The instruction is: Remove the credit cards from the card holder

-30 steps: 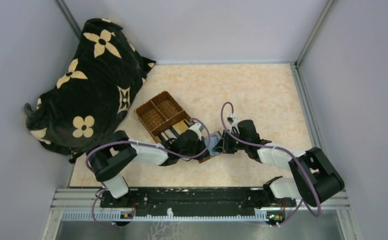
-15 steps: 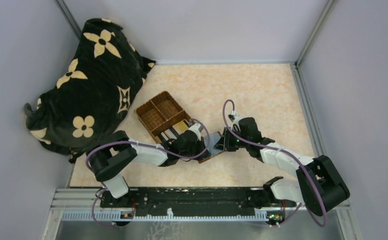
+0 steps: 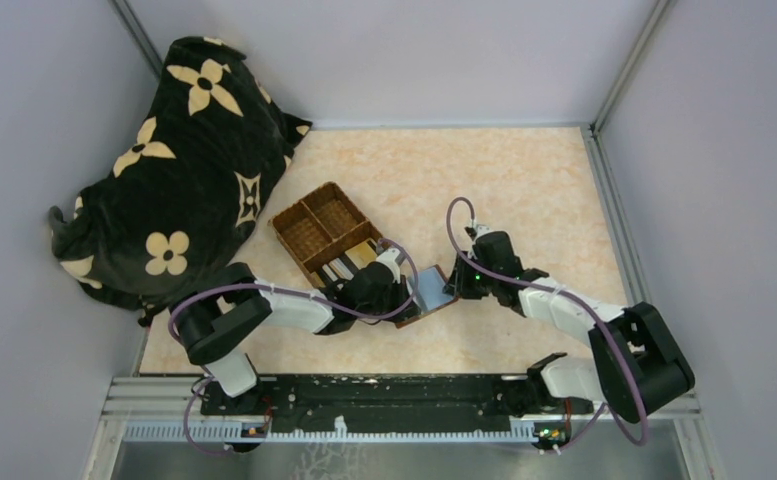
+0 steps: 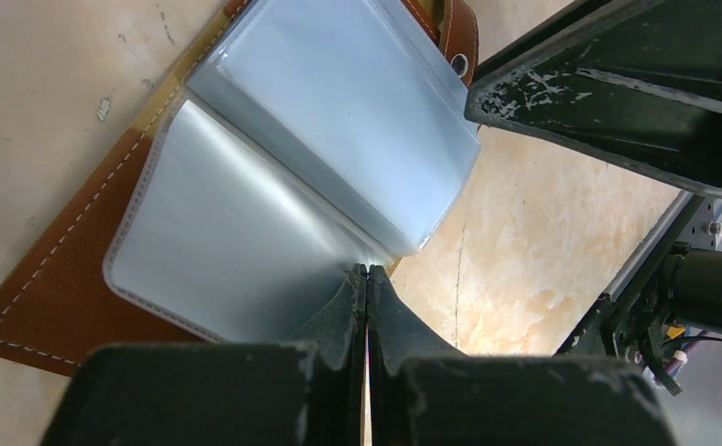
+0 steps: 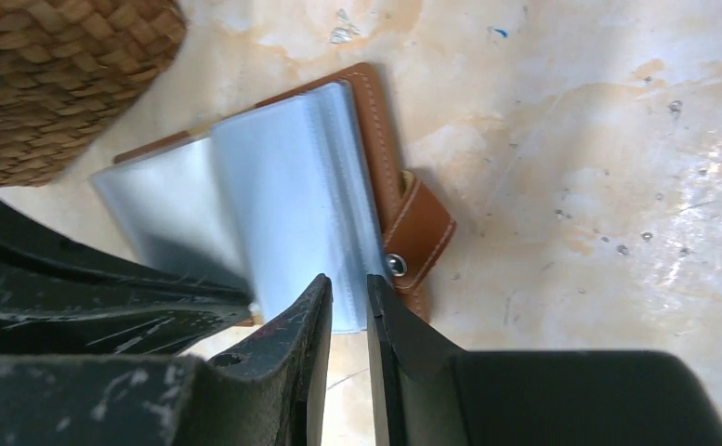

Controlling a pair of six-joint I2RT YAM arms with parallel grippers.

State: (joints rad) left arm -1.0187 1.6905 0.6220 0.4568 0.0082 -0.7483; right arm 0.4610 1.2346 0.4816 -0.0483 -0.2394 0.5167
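card holder (image 3: 431,291) lies open at frame centre, right of the basket (image 3: 302,201); sleeves look floppy and slick, cards thin and stiff, so pinch an exposed card edge. left gripper (image 4: 366,275) clamped on a sleeve edge, right gripper (image 5: 348,284) barely parted, gripping nothing (sleeve contents unclear). Pale and tan credit cards (image 3: 344,264) sit in the basket's lower-right compartment.

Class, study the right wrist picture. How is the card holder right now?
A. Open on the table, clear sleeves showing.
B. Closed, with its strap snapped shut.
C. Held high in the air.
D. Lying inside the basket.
A: the card holder lies open on the table beside the basket, its clear sleeves fanned out and its snap strap undone.
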